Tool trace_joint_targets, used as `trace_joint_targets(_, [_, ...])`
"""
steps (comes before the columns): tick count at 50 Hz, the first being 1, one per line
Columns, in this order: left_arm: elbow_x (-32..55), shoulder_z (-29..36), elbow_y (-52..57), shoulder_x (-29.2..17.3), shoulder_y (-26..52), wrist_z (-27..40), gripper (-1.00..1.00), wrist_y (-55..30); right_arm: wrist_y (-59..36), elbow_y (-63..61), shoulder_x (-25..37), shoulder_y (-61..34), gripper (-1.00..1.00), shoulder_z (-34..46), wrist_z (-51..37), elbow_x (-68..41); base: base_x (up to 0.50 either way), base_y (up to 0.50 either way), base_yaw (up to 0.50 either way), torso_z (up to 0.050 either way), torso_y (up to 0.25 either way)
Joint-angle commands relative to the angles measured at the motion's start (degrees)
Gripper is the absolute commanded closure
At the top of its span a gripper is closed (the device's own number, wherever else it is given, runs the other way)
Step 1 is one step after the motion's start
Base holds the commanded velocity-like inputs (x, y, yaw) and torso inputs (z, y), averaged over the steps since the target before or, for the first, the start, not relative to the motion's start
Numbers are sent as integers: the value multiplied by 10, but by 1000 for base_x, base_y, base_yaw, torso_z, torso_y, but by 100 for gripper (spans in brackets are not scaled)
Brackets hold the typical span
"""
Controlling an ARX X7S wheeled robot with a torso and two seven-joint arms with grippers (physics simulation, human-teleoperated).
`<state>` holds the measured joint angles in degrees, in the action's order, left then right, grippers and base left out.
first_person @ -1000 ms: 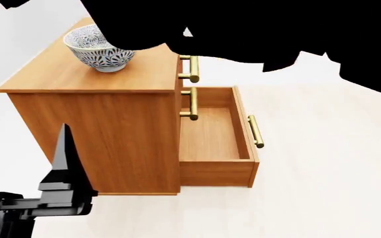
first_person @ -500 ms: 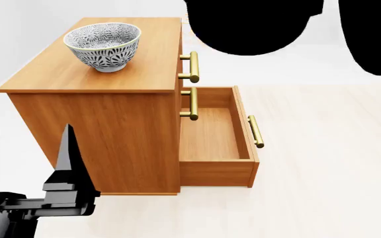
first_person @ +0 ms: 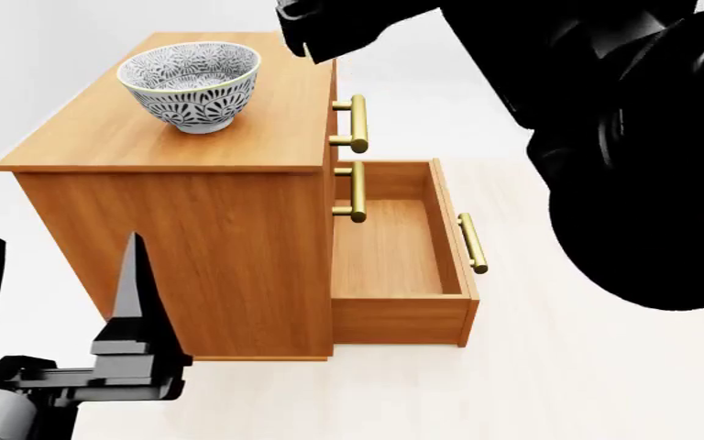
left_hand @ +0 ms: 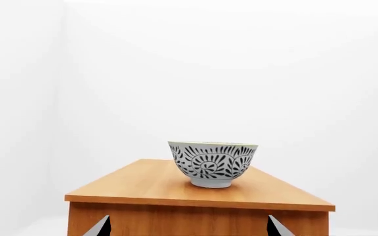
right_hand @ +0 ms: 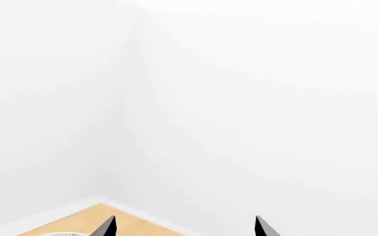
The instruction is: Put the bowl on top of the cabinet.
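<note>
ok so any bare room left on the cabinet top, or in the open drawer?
Cabinet top: bare wood between the bowl and the near edge, plus a strip between the bowl and the handle-side edge. Open drawer shows an empty floor. The bowl takes the middle part, towards the near edge.

Left gripper low, fingers spread apart and empty; right arm raised, fingers parted.

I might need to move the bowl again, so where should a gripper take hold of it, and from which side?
Probably the bowl's rim, from straight above: it stands upright and open on the cabinet, so one finger can go inside the wall and one outside. The flared sides narrowing to a small foot make a side grasp likelier to slip.
</note>
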<state>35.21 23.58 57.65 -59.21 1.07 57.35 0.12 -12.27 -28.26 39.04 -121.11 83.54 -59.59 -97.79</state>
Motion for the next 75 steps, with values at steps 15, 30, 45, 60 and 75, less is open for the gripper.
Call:
trace_joint_targets(15, [-4,11,-1,-1,5,3,-100,0,30,-217,137,56,-100,-6,-128,23,0,0,0,0,0])
trace_joint_targets(30, [-3,15,-4,-2,9,3,-100,2,43,-307,173,112,-100,5,-216,82,0,0,0,0,0])
trace_joint_targets(45, [-5,16,0,-7,8,9,-100,4,267,-317,148,-59,-100,411,-302,260,0,0,0,0,0])
trace_joint_targets(60, [-6,19,2,-11,11,15,-100,3,332,-317,178,-137,-100,595,-304,372,0,0,0,0,0])
trace_joint_targets(75, [-2,10,2,-27,5,29,-100,17,303,-317,224,-88,-100,623,-304,487,0,0,0,0,0])
